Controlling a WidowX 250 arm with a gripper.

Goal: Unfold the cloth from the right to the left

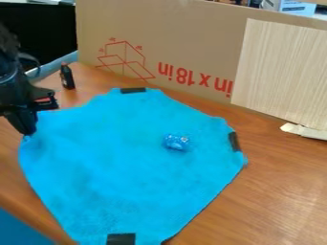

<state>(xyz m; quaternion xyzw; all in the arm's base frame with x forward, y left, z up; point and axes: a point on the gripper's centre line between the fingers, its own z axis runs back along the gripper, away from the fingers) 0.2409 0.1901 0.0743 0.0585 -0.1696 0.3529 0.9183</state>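
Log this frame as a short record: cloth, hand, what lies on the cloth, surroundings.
cloth: blue, spread mostly flat
surface: wooden table
hand: at the cloth's left corner, as seen
on cloth: small blue object, right of centre
dark strips: top, right, bottom edges
behind: cardboard, pale panel

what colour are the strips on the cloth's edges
Black, on the blue cloth; best seen in the camera view.

Lab-like table (281, 196), cardboard backdrop (185, 36).
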